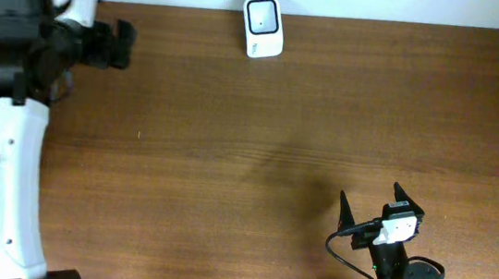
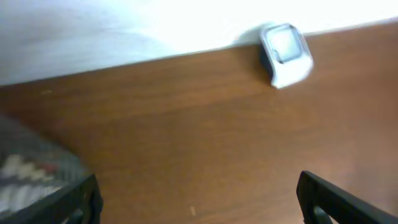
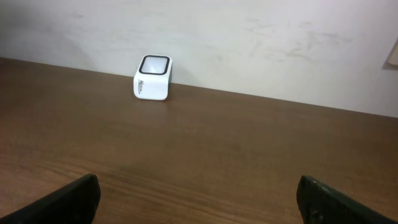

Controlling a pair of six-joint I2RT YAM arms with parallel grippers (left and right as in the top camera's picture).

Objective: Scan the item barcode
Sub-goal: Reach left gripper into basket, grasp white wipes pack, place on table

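Observation:
A small white scanner box with a dark-rimmed window (image 1: pixel 262 27) stands at the table's far edge, against the wall. It also shows in the left wrist view (image 2: pixel 285 53) and the right wrist view (image 3: pixel 153 78). No item or barcode shows clearly in any view. My left gripper (image 1: pixel 129 45) hovers at the far left, open and empty (image 2: pixel 198 199), well to the left of the scanner. Down at the near right my right gripper (image 1: pixel 371 193) is open and empty too (image 3: pixel 198 199), pointing toward the scanner from a distance.
The brown wooden table (image 1: pixel 258 150) runs to a white wall at the back. A blurred grey thing with white and red patches (image 2: pixel 31 171) lies by the left finger; what it is cannot be made out.

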